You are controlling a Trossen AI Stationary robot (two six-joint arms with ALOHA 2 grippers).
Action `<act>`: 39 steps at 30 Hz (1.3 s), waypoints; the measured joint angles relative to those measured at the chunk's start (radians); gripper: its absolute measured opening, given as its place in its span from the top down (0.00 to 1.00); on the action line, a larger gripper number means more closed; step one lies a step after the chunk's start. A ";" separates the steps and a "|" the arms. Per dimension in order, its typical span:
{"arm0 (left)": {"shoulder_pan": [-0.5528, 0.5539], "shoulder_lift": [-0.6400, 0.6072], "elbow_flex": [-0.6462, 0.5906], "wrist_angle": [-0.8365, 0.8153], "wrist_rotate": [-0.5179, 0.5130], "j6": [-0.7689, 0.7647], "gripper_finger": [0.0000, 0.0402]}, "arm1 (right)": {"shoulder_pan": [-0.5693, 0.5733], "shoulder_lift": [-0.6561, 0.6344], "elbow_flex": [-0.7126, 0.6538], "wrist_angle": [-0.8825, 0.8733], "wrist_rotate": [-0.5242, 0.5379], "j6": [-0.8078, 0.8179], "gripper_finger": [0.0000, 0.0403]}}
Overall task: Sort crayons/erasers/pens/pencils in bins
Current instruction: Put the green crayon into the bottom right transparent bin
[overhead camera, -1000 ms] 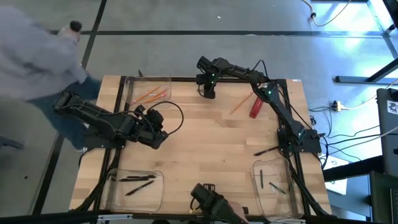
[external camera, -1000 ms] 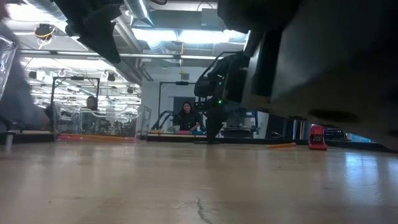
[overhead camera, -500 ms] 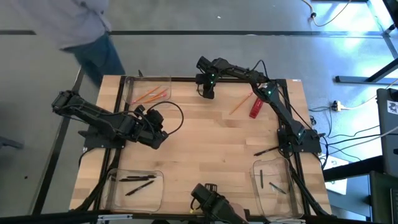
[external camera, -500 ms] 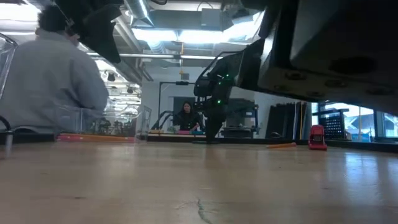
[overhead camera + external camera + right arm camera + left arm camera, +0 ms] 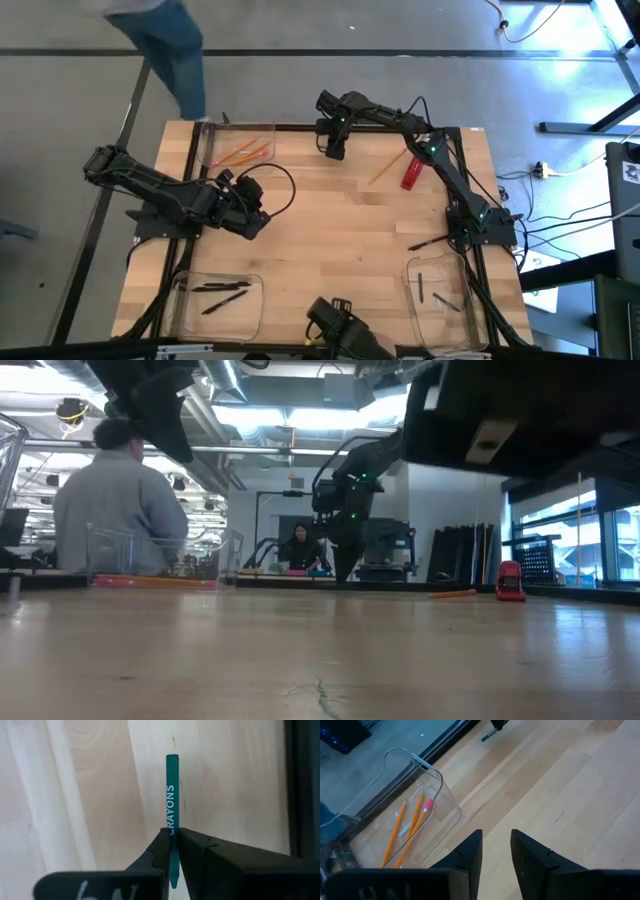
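Teal wax, thin and light: the crayon (image 5: 171,815) is just above the worktop (image 5: 340,230) by its far edge, the right gripper (image 5: 172,836) pinched on its middle. Brittle, I'd guess; mid-shaft suits. Left gripper (image 5: 496,851) waits slightly parted beside the pencil bin (image 5: 437,782).

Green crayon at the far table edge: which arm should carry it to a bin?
Right. The right pincer is already shut on the green crayon at the far edge. The left pincer is open, holds nothing, and hovers over bare table near the bin of pencils.
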 joint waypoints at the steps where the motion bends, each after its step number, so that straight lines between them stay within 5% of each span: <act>1: 0.000 0.000 0.000 0.000 0.000 0.000 0.76 | 0.002 -0.005 0.000 0.000 -0.001 0.008 0.93; 19: 0.000 0.000 0.000 -0.005 -0.001 0.001 0.76 | 0.101 -0.220 0.002 -0.149 -0.007 0.072 0.93; 39: 0.000 0.000 0.000 -0.003 -0.005 0.208 0.76 | 0.388 -0.462 0.003 -0.441 -0.004 0.203 0.93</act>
